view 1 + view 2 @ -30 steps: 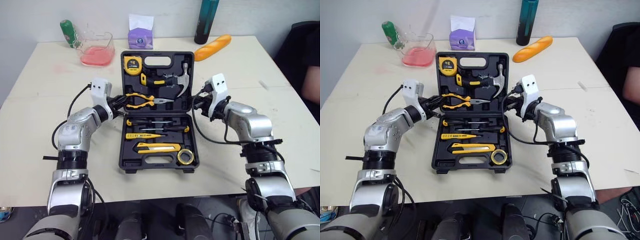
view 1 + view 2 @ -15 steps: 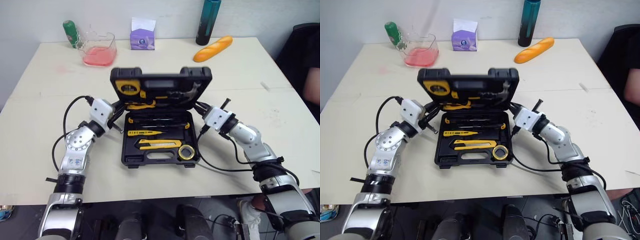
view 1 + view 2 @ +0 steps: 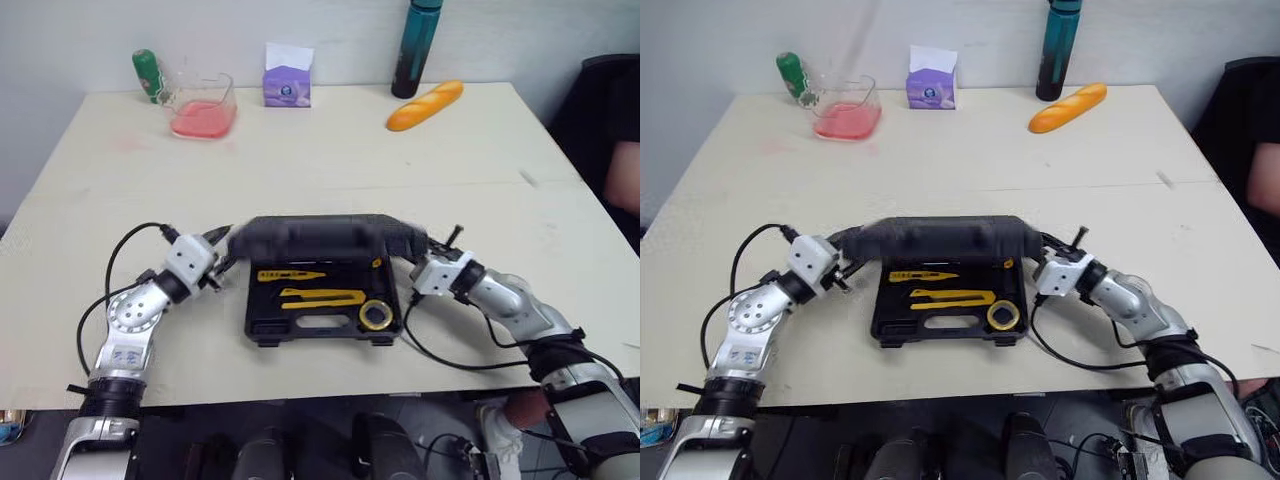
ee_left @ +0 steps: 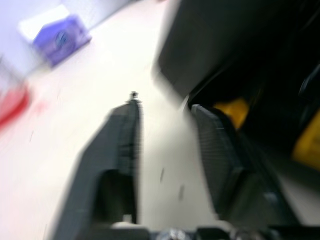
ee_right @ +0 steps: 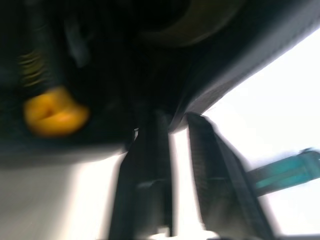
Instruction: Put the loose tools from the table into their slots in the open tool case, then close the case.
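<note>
- Black plastic tool case (image 3: pixel 320 238) sits near the front edge of the bench (image 3: pixel 500 170), roughly at the middle of its width.
- Its lid is tilted far forward over the base and hides the back half, with a gap open along the front.
- In the uncovered front part lie a yellow tester screwdriver (image 3: pixel 290 275), a yellow utility knife (image 3: pixel 322 296) and a roll of yellow tape (image 3: pixel 377 318). The roll is in the front right corner.
- The left tool (image 4: pixel 165 107) is at the lid's left end. Its fingers are apart with bare bench showing between them, and the case's edge lies just beside the right finger.
- The right tool (image 5: pixel 175 122) is at the lid's right end. Its fingers are a narrow gap apart with light between them. The case's rim meets the fingertips, but I cannot tell whether it is pinched.
- A wide bare stretch of bench lies between the lid and the back row.
- Along the back edge stand a green bottle (image 3: pixel 148 72), a clear jug of pink liquid (image 3: pixel 203 108), a purple tissue box (image 3: pixel 287 85) and a teal bottle (image 3: pixel 410 50). A bread loaf (image 3: pixel 425 105) lies just beside the teal bottle.
- The bench is open outside both arms, out to its left and right edges.
- A person's arm (image 3: pixel 625 170) shows beyond the bench's right edge.
</note>
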